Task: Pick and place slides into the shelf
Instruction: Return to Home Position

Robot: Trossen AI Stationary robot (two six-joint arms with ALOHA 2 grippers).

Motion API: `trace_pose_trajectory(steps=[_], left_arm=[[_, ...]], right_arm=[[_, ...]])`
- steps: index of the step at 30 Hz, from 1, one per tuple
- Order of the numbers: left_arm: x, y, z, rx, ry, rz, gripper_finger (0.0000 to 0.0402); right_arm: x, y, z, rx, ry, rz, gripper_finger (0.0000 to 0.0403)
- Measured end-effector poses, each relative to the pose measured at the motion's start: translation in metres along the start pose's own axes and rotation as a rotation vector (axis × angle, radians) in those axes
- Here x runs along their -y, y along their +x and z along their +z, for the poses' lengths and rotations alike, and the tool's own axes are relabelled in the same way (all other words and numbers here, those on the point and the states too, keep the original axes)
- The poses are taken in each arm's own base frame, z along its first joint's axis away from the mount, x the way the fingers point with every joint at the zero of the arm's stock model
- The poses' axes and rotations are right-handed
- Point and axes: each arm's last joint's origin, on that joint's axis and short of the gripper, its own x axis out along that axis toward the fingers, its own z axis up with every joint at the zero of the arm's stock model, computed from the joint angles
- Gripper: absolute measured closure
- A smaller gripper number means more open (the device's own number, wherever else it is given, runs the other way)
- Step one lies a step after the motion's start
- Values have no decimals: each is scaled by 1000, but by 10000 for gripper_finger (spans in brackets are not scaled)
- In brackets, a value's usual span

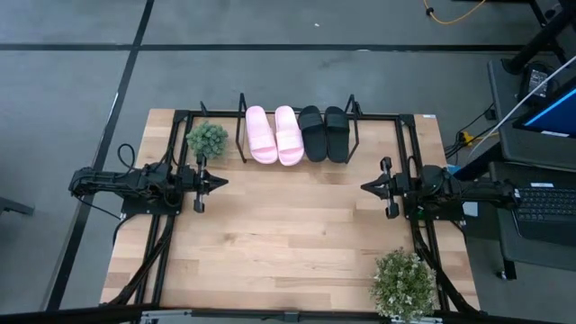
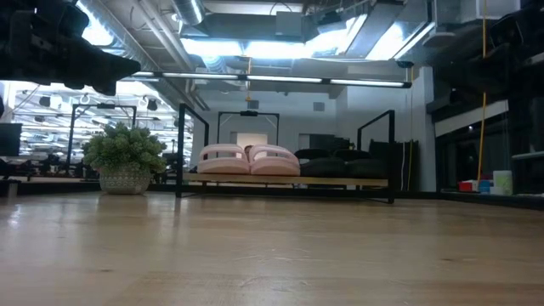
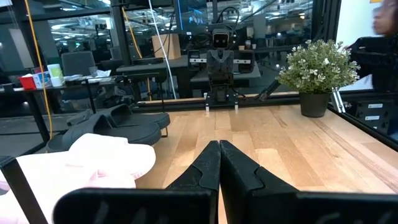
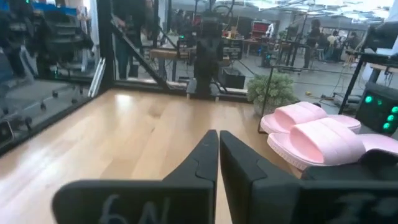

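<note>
From above, the shelf [image 1: 241, 135] stands at the far edge of the table [image 1: 288, 234]. It holds all four slides side by side, the pink slides [image 1: 274, 135] on the left and the black slides [image 1: 325, 133] on the right. The left tool [image 1: 221, 183] and right tool [image 1: 365, 186] face each other, well apart and short of the shelf. A small plant [image 1: 207, 139] sits beside the shelf, and a bushy plant [image 1: 403, 283] stands at the near right corner.

At table height, both pairs rest on the shelf's board [image 2: 289, 180].

The left wrist view shows the left tool's fingers [image 3: 205, 168] pressed together with nothing between them.

In the right wrist view, the right tool's fingers [image 4: 235, 163] are likewise pressed together and empty.
</note>
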Motion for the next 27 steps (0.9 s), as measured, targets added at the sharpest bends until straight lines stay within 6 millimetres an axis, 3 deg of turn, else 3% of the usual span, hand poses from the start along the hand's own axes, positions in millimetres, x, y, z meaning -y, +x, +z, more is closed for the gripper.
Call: trace_pose_trajectory(steps=[27], left_arm=[[0,0,0,0,0,-1,401]], right_arm=[[0,0,0,-3,8,0,384]])
